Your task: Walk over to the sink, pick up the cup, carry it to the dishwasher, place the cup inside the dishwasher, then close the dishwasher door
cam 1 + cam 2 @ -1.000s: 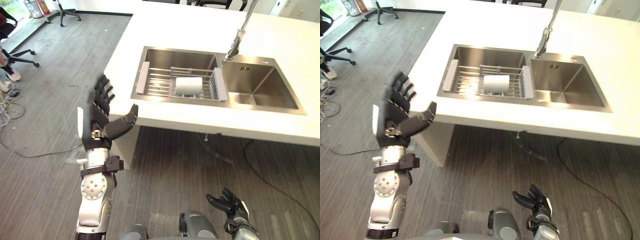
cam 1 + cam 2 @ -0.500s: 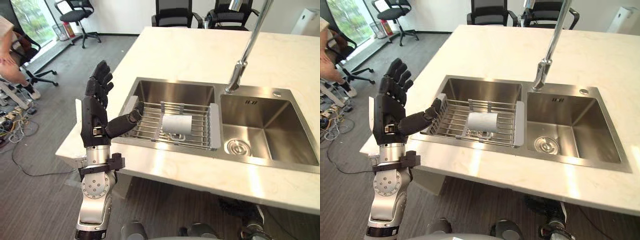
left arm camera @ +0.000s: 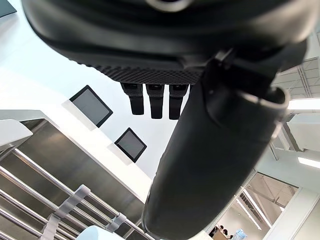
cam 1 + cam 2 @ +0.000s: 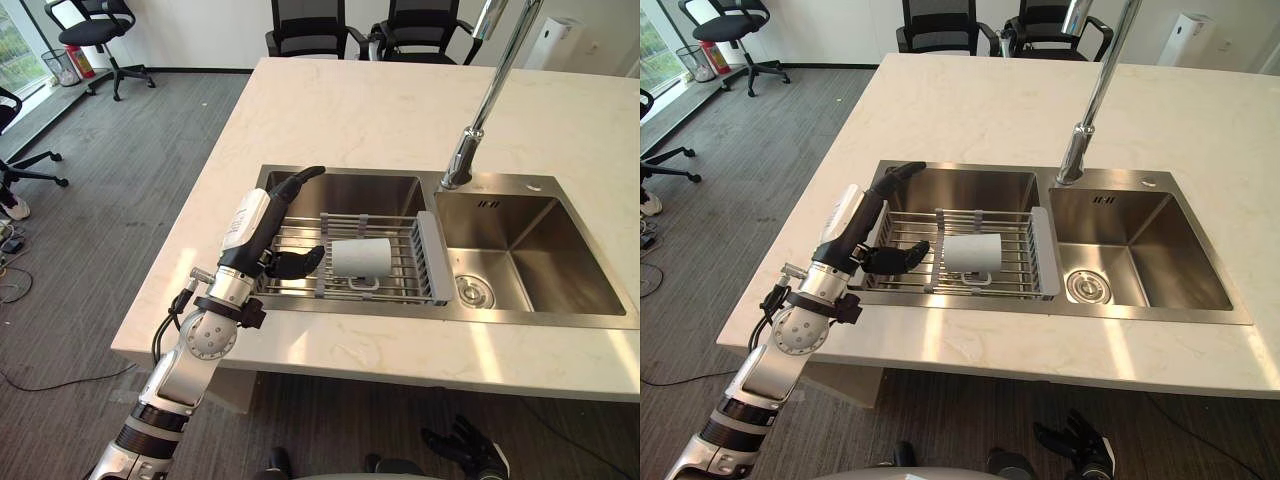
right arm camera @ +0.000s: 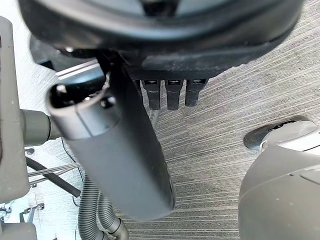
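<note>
Currently a white cup (image 4: 360,257) lies on its side on the wire rack (image 4: 428,258), the left robot hand (image 4: 262,232) over that rack's left end, fingers apart, holding nothing; likely light, rigid, slick, best gripped around its barrel.

left hand (image 4: 258,238) outstretched, uncurled (right hand (image 4: 465,446) low, relaxed)

Both eye views look steeply down from the head, near the front edge of the table (image 4: 330,110), onto the same double sink (image 4: 560,270), set slightly apart sideways. The left wrist view looks along the left hand (image 3: 150,40) from very close, apparently over the sink's rack (image 3: 67,204). The right wrist view faces the floor (image 5: 225,115) past the right hand (image 5: 165,30).
</note>
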